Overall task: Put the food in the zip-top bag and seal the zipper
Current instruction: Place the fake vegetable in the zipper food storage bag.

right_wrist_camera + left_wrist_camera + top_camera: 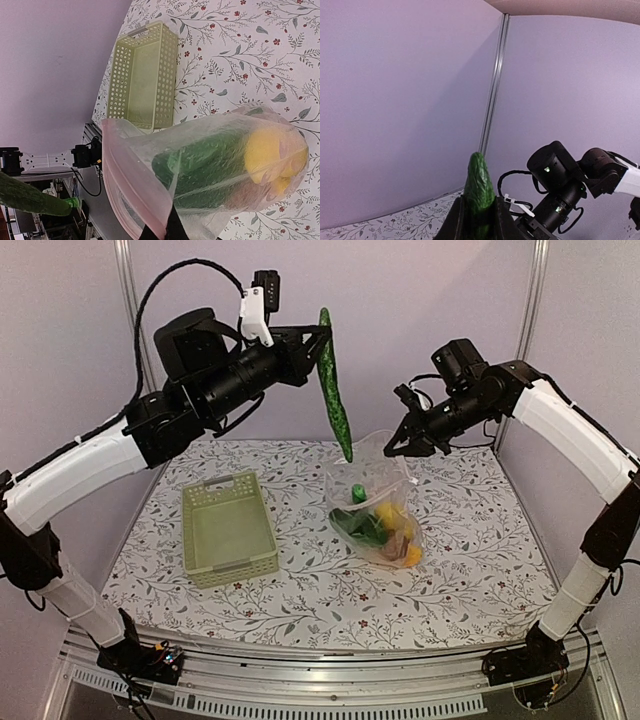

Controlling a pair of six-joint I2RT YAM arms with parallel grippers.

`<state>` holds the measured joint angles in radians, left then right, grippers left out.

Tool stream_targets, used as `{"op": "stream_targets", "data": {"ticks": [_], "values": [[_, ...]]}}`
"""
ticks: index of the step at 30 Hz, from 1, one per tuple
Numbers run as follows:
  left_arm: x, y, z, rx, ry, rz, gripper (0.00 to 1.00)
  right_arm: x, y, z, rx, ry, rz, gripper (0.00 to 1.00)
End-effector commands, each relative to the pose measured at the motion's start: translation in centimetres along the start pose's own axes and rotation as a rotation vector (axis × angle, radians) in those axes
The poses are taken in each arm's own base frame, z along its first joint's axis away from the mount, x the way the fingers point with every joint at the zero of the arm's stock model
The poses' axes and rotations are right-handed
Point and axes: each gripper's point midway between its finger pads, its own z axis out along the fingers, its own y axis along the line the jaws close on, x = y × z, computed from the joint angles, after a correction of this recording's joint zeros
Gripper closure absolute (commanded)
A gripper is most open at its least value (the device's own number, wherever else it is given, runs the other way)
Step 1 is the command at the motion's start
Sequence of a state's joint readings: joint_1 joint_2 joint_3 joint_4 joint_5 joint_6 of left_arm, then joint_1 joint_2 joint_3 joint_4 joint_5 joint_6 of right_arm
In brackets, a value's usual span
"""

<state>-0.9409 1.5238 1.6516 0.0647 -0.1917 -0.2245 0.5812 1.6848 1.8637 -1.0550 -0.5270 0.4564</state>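
Note:
My left gripper (322, 340) is shut on the top of a long green cucumber (335, 390) that hangs down, its tip just above the open mouth of the zip-top bag (385, 502). In the left wrist view the cucumber (480, 190) stands between my fingers. My right gripper (392, 448) is shut on the bag's mouth edge and holds the bag up. In the right wrist view the pale pink zipper (127, 185) rims the open mouth, pinched at my gripper (165, 232). Dark green pieces (210, 165), yellow lemons (267, 155) and reddish pieces lie inside.
The pale green slotted basket (228, 528) stands empty on the left of the flowered table (470, 540). Purple walls with a metal post (128, 300) close in the back. The metal rail (330, 680) runs along the near edge.

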Motion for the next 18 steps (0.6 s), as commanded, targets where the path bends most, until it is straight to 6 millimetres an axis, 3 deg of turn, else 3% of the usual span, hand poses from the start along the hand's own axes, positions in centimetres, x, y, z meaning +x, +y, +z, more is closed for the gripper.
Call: {"op": "stream_targets", "data": {"ticks": [1, 12, 18], "values": [[2.6, -3.5, 1.3, 0.067, -0.059, 0.127, 1.0, 0.3, 1.2, -1.1, -0.046, 0.014, 0.017, 1.0], [8.2, -7.5, 2.3, 0.118, -0.072, 0.162, 1.0, 1.2, 3.5, -3.1, -0.13, 0.03, 0.048, 1.0], [11.7, -7.3, 1.7, 0.081, -0.076, 0.225, 1.0, 1.4, 4.4, -3.9, -0.149, 0.042, 0.061, 1.0]]}}
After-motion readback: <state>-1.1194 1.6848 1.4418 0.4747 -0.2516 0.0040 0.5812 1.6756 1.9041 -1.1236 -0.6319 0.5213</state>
